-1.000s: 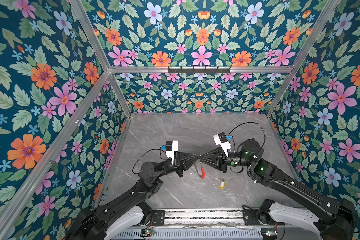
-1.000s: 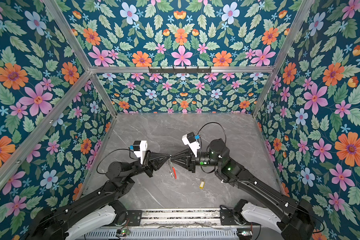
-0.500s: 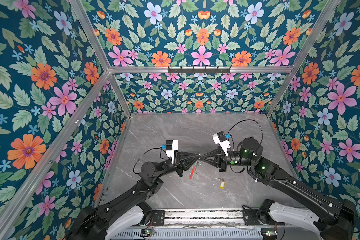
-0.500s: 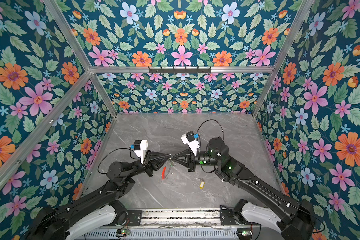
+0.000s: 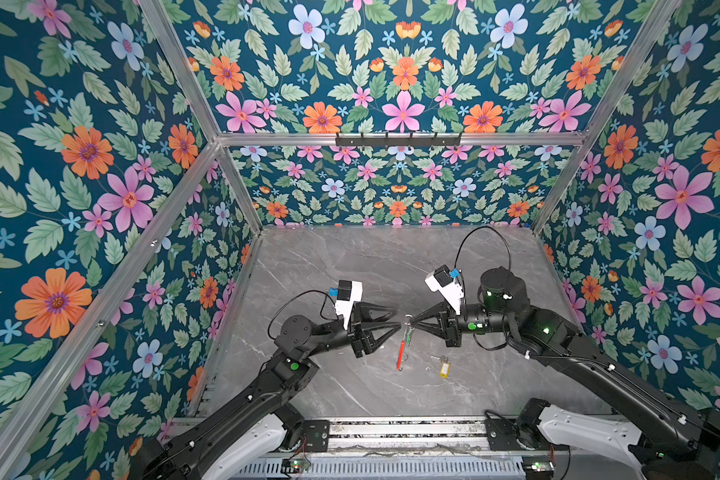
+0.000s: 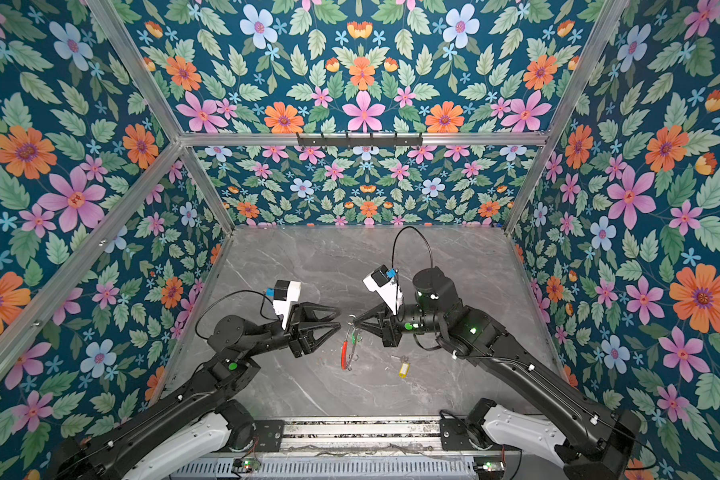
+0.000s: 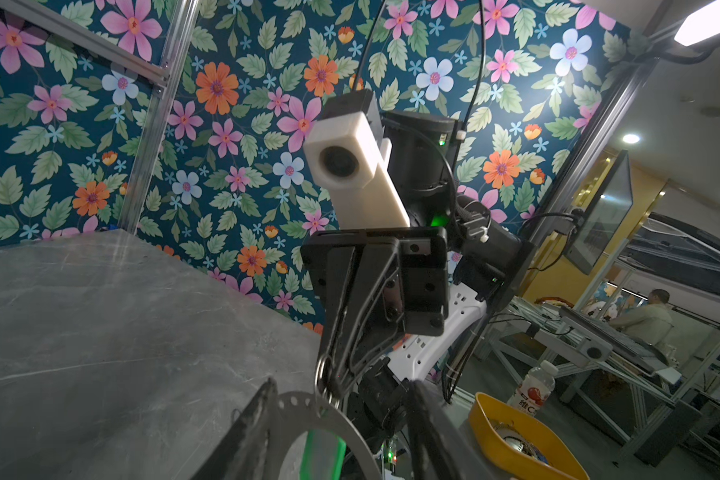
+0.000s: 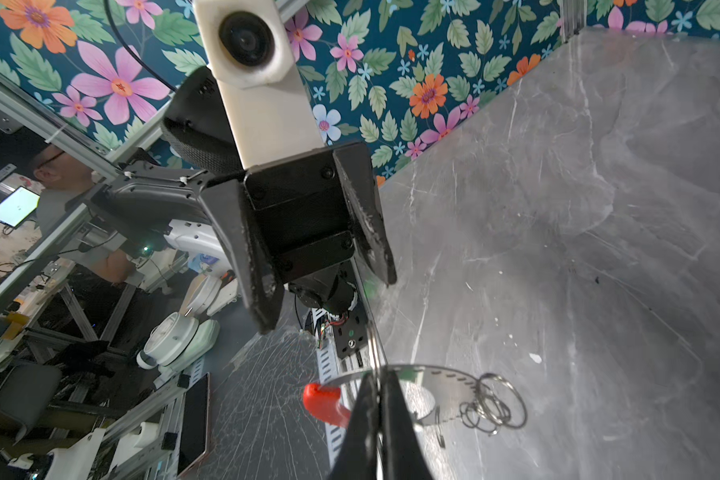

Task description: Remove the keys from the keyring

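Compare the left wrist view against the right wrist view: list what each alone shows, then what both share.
Left wrist only: a yellow bowl and a bottle outside the cell. Right wrist only: the red sleeve and the left gripper head-on, jaws open. Both: the grey keyring, held by the shut right gripper, over the table.

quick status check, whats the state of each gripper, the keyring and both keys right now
keyring: hanging edge-on, pinched at its top rim
right gripper: shut on the keyring
left gripper: open, holding nothing
green-tag key: dangling at the keyring, seemingly attached
yellow-tag key: off the keyring, lying flat on the table
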Controlling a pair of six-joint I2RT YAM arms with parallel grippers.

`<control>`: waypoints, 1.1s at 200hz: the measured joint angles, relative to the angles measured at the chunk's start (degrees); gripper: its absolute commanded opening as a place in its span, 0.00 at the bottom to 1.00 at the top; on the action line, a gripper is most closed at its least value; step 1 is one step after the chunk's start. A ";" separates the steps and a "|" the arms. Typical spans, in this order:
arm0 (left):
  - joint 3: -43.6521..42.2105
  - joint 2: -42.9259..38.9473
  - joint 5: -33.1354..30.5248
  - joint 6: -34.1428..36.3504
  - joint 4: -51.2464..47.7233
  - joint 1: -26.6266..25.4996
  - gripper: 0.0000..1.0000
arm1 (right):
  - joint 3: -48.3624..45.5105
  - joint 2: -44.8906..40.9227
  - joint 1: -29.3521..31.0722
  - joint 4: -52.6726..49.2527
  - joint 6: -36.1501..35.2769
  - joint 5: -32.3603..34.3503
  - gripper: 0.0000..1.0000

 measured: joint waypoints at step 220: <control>1.51 5.27 8.90 -0.81 -3.17 -0.02 0.10 | 17.70 11.98 5.16 -25.77 -13.38 5.44 0.00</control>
